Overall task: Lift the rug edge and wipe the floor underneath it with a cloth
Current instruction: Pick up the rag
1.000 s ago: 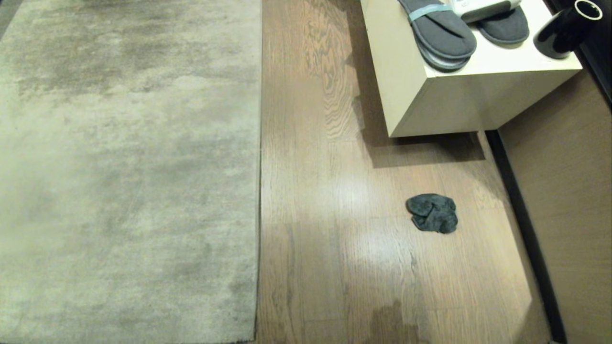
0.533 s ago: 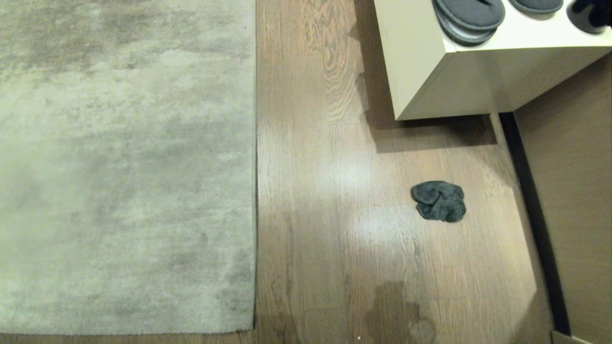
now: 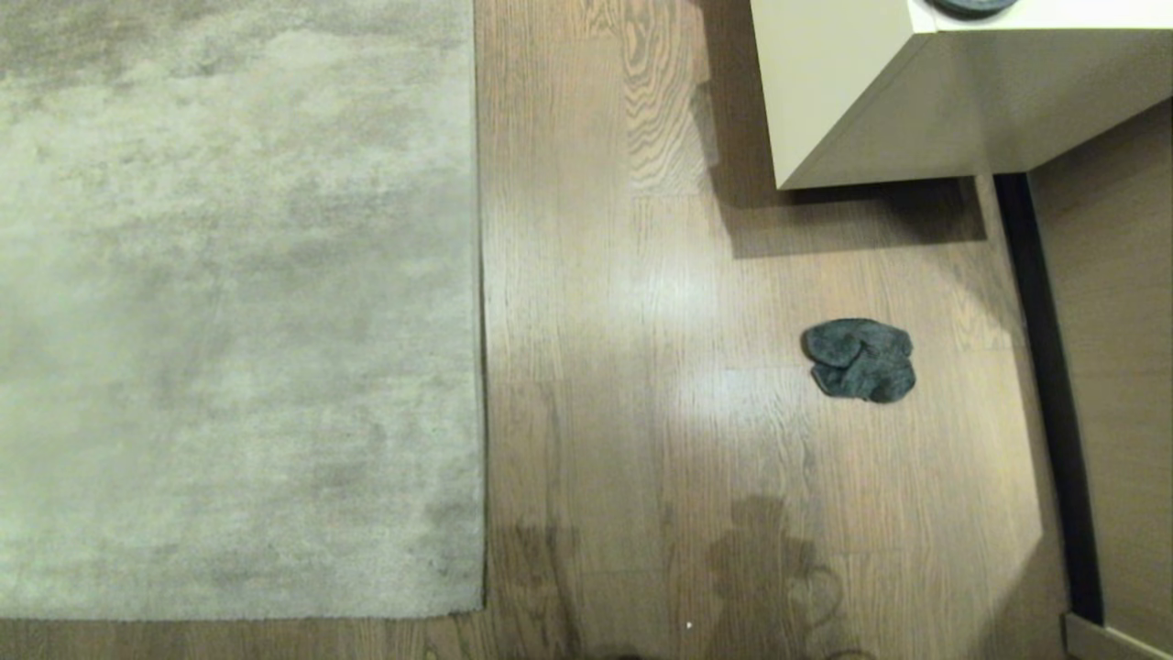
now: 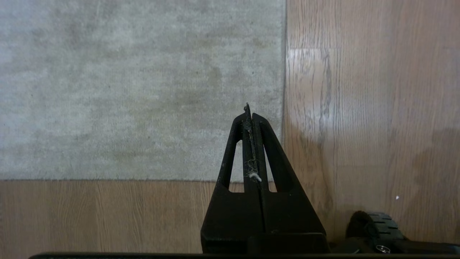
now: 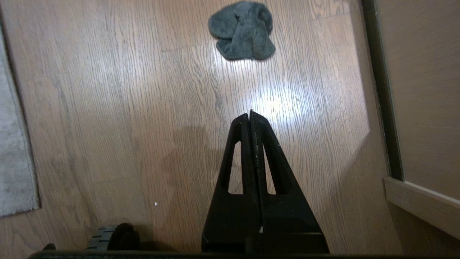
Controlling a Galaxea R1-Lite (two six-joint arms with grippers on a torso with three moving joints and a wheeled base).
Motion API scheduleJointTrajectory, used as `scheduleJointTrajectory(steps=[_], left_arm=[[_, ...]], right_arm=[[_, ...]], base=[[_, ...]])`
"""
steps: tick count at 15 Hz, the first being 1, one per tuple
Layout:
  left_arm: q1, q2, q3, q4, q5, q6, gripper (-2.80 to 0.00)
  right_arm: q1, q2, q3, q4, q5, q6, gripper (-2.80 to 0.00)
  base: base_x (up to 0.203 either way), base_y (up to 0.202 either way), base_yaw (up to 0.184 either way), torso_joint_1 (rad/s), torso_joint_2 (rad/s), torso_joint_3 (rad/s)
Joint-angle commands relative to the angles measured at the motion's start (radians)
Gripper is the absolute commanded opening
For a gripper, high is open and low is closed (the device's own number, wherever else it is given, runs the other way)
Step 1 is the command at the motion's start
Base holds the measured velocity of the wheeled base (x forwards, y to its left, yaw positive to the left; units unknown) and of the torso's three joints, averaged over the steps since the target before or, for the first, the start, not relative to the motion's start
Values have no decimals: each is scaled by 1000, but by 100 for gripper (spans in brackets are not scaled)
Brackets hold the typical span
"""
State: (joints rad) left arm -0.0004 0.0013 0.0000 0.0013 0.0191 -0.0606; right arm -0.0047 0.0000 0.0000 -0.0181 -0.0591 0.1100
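Observation:
The pale grey-beige rug (image 3: pixel 238 302) lies flat on the left, its right edge and near corner (image 3: pixel 478 607) showing against the wood-plank floor (image 3: pixel 632 367). The dark grey-teal cloth (image 3: pixel 860 360) lies crumpled on the floor to the right, near the wall. Neither arm shows in the head view. In the left wrist view my left gripper (image 4: pixel 248 108) hangs shut and empty above the rug (image 4: pixel 143 90) near its corner. My right gripper (image 5: pixel 250 113) is shut and empty above bare floor, with the cloth (image 5: pixel 242 30) well ahead of it.
A cream cabinet (image 3: pixel 843 92) hangs above the floor at the far right. A wall with a dark baseboard (image 3: pixel 1054 394) runs along the right side. My base's wheels (image 4: pixel 377 225) (image 5: pixel 111 237) show at the wrist views' near edges.
The whole head view has shifted: the camera tipped downward, so the cabinet top with the slippers slid out of sight and the rug's near edge came into view. Rug and cloth have not moved.

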Motion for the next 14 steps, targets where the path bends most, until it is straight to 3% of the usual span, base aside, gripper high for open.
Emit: scheduleJointTrajectory(steps=[1, 14], left_arm=[[0, 0, 0, 0, 1, -1, -280], [0, 0, 0, 0, 1, -1, -280]], right_arm=[[0, 0, 0, 0, 0, 0, -280], [0, 0, 0, 0, -1, 0, -280]], base=[[0, 0, 0, 6, -2, -198], [0, 0, 0, 2, 2, -197]])
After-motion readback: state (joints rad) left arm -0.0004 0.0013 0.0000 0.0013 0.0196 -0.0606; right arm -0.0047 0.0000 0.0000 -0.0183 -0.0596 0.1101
